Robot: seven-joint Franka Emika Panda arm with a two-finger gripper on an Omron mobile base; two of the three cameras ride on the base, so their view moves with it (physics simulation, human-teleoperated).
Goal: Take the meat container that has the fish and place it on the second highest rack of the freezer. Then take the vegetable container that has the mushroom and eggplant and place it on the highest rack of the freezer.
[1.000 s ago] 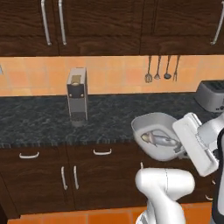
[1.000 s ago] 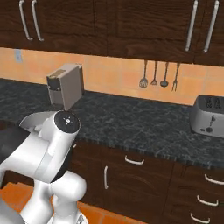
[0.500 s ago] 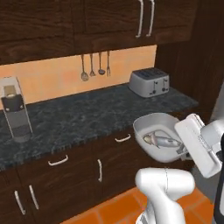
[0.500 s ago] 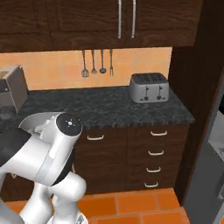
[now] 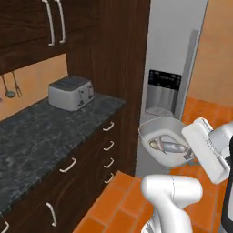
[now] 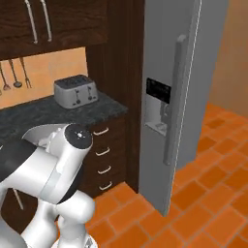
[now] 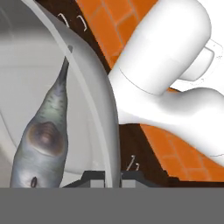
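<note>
Currently on file, view by view:

1. Left base view. You have the meat container [image 5: 160,136], a pale grey tub, carried in the air beside the arm, with the fish [image 5: 168,146] lying inside. It hangs in front of the grey freezer [image 5: 175,54], whose door stands open here. On the dark stone bench [image 5: 41,132] to the left stands a silver toaster [image 5: 70,92]; drawers [image 5: 107,150] run below.

2. Right base view. You see the freezer's long vertical handle [image 6: 173,99] and the dispenser panel [image 6: 158,105] on a door that stands open. Judged from this, the racks can be reached by going round that door with the tub in hand.

3. Hand view. Your gripper [image 7: 112,176] is clamped shut on the tub's rim, fingertips either side of the wall. Keep the tub level so the fish does not slide, and keep it clear of the dark cabinet edge while you approach.
</note>
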